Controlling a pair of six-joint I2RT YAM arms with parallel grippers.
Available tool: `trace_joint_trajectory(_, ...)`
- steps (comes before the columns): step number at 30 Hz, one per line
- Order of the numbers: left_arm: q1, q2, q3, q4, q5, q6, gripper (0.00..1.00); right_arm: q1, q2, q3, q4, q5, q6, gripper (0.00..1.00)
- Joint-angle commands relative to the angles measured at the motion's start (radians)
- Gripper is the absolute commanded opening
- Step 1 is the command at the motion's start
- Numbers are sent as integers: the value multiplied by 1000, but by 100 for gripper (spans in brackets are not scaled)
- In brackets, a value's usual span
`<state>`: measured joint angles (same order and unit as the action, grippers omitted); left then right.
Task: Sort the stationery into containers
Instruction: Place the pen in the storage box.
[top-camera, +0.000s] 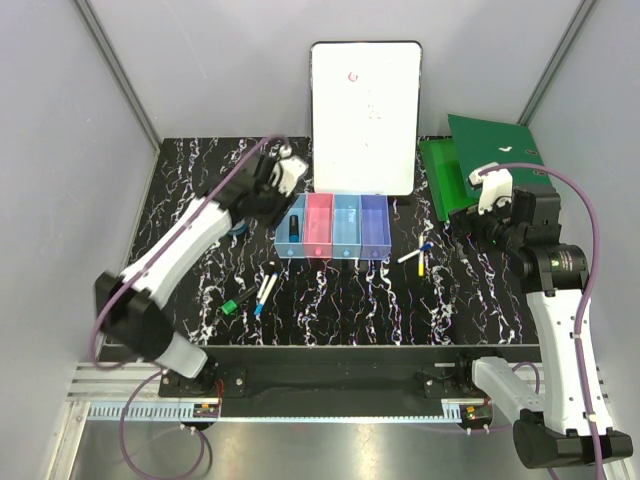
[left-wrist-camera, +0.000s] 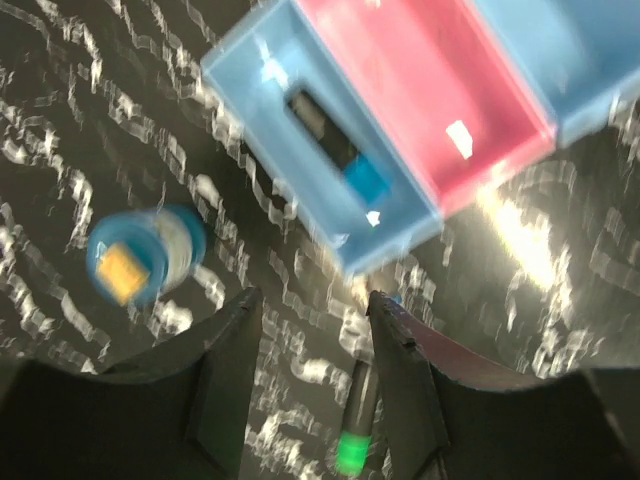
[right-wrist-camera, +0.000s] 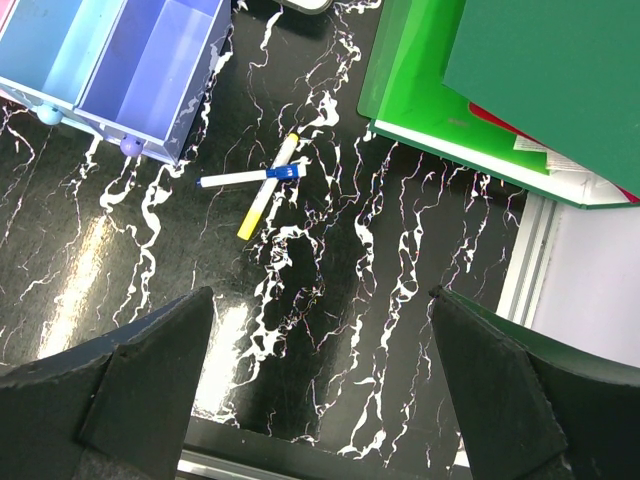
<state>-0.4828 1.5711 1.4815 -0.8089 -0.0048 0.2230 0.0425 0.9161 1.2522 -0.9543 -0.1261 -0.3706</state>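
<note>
The row of four bins (top-camera: 333, 226) stands mid-table; its left light blue bin (left-wrist-camera: 262, 95) holds a black and blue item (left-wrist-camera: 338, 152), and the pink bin (left-wrist-camera: 400, 70) is beside it. My left gripper (left-wrist-camera: 313, 300) is open and empty, above the table just left of that bin (top-camera: 268, 195). A blue tape roll (left-wrist-camera: 145, 255) with a tan block (left-wrist-camera: 122, 272) in its hole lies to its left. A green-black marker (top-camera: 237, 300) and two white pens (top-camera: 266, 288) lie in front. My right gripper (right-wrist-camera: 320, 300) is wide open and empty; a blue-ended pen (right-wrist-camera: 250, 178) crosses a yellow-ended pen (right-wrist-camera: 268, 188) beyond it.
A large white board (top-camera: 365, 115) stands behind the bins. A green binder (top-camera: 480, 160) lies at the back right, close to my right wrist; it also shows in the right wrist view (right-wrist-camera: 480, 90). Grey walls enclose the table.
</note>
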Motion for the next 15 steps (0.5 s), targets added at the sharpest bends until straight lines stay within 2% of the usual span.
trace_joint_trajectory(1,0,-146,-271,-18,-55,167,51,-1,-17,-5,37,-24,-8,98)
trace_joint_trajectory(6,0,-313,-562,39,-98,193,51,-1,-20,-10,38,-33,4,98)
trace_joint_trajectory(15,0,-417,-783,102,-135,225,50,-1,-31,13,31,-35,10,97)
